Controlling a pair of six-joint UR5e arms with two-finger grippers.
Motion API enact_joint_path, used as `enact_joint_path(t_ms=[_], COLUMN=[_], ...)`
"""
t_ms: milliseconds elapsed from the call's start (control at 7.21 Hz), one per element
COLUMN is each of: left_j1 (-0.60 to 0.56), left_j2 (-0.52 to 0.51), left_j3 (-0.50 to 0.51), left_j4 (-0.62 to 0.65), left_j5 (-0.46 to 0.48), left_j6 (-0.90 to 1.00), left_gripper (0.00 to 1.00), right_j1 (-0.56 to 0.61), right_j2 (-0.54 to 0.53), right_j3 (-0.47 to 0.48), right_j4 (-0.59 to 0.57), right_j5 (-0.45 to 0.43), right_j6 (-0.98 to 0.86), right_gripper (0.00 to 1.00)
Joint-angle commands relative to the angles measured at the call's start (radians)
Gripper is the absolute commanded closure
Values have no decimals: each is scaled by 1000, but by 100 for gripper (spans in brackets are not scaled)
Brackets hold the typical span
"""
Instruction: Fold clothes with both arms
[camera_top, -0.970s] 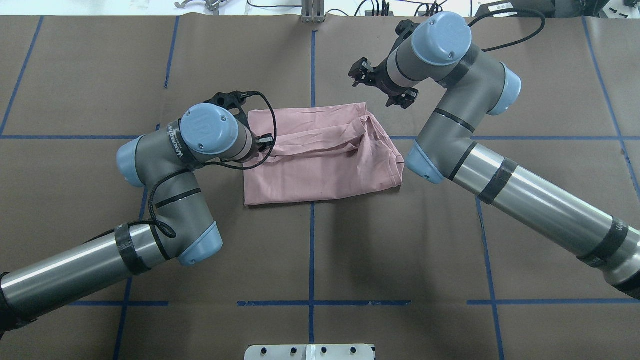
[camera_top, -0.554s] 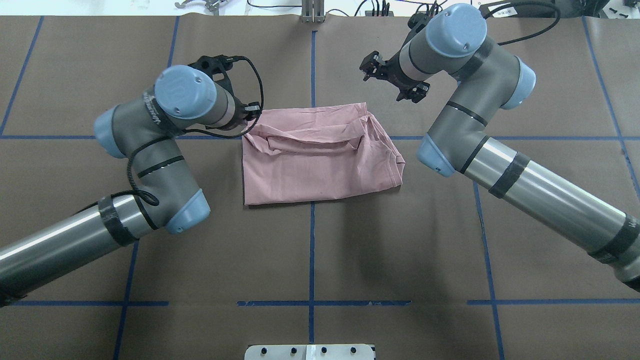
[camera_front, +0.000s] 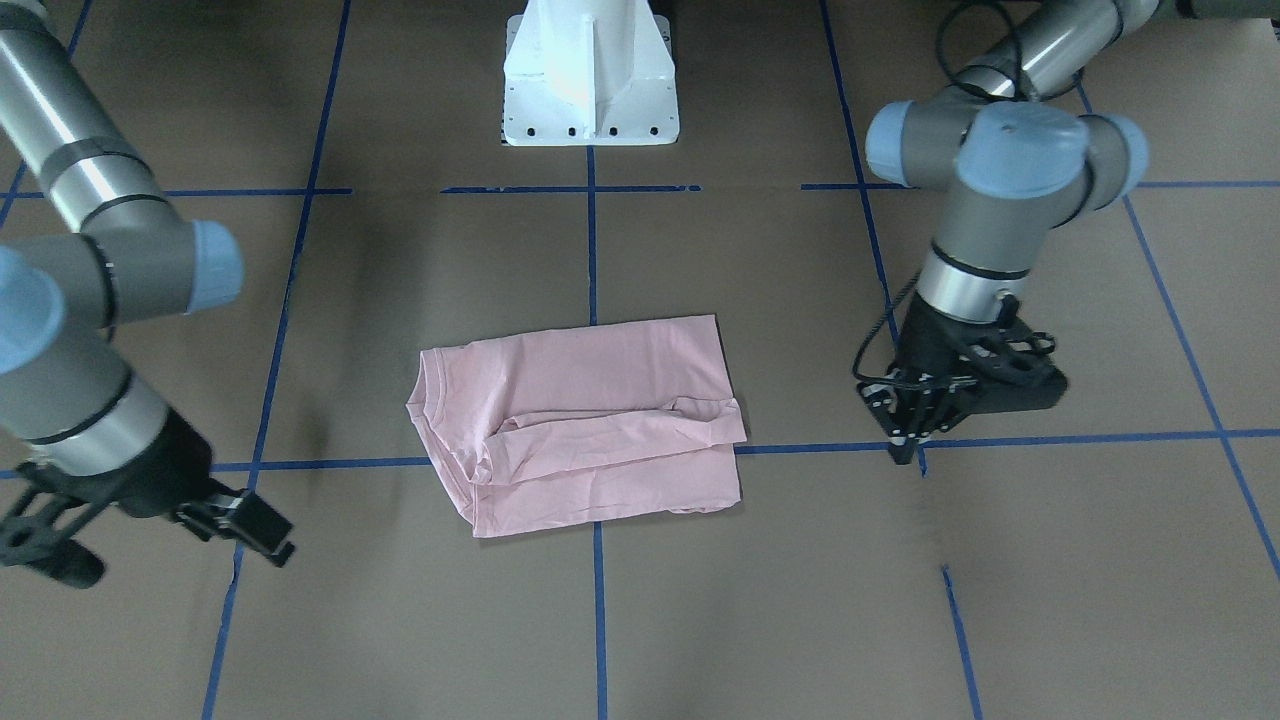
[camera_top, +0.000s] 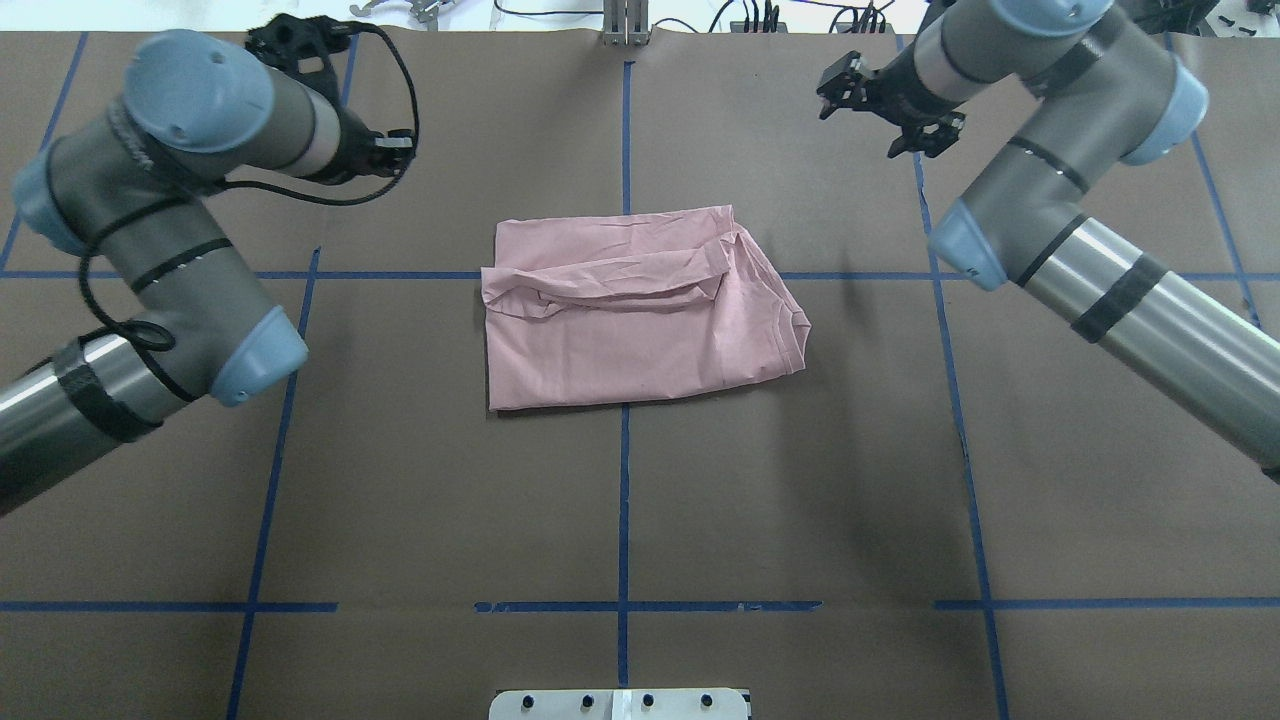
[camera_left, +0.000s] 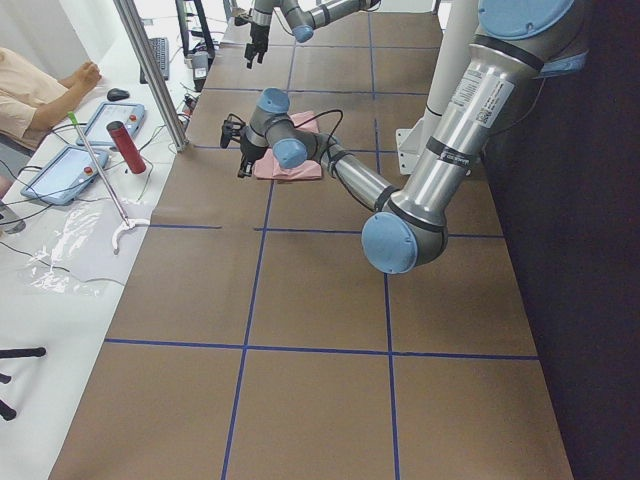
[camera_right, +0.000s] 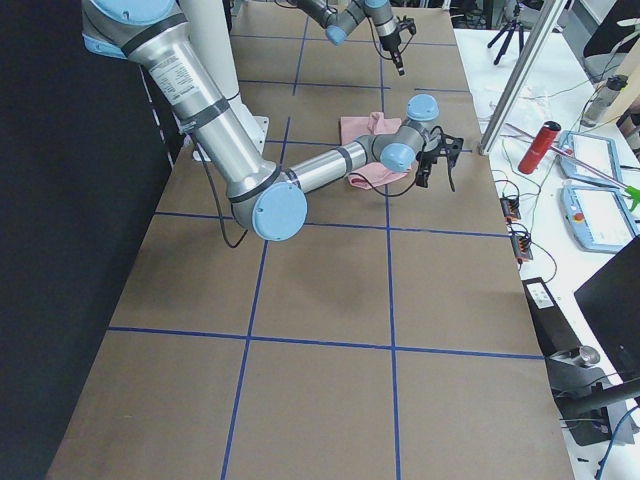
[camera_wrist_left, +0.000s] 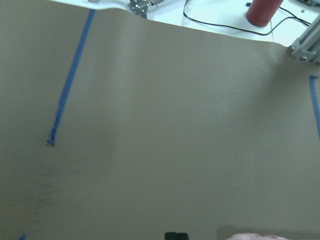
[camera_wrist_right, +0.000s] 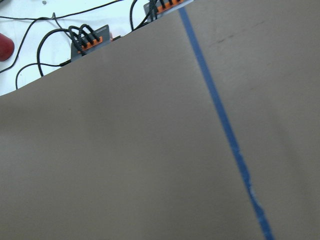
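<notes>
The pale pink T-shirt (camera_top: 640, 320) lies folded into a rough rectangle at the table's middle, with a creased flap across its far half and the collar at its right end. It also shows in the front view (camera_front: 580, 430). Its print is hidden. My left gripper (camera_top: 392, 155) hangs over bare table far-left of the shirt, apart from it. Its fingers look shut and empty in the front view (camera_front: 905, 445). My right gripper (camera_top: 880, 110) is far-right of the shirt, open wide and empty; it also shows in the front view (camera_front: 150, 545).
Blue tape lines (camera_top: 624, 500) grid the brown table cover. The white pedestal base (camera_front: 590, 90) stands at the robot's side. Beyond the far edge are cables (camera_wrist_right: 85, 37), a red bottle (camera_left: 125, 145), a metal post (camera_left: 150, 70) and an operator (camera_left: 40, 90).
The left gripper has left the shirt's left edge and moved away to the far left. The right gripper has moved further right and away. The flap's left end now lies further left.
</notes>
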Motion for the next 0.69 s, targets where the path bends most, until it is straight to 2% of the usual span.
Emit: enact_joint_path(t_ms=[0, 139, 277, 416, 554], left_j1=[-236, -367, -476, -532, -564], left_j2=[91, 131, 146, 146, 146], left_j3=[-5, 34, 95, 131, 127], left_j4=[7, 6, 8, 44, 146], left_j5=[-189, -304, -396, -429, -431], left_j6=[338, 536, 714, 821, 864], left_gripper=[100, 100, 97, 70, 37], right_j1=[173, 202, 251, 317, 377], right_j2=[-134, -207, -275, -300, -309], right_j3=[15, 15, 15, 21, 54], right_j4=[-1, -3, -61, -192, -357], right_j5=[165, 169, 169, 169, 169], right_j6=[-286, -449, -675, -939, -1142], right_gripper=[0, 0, 0, 0, 0])
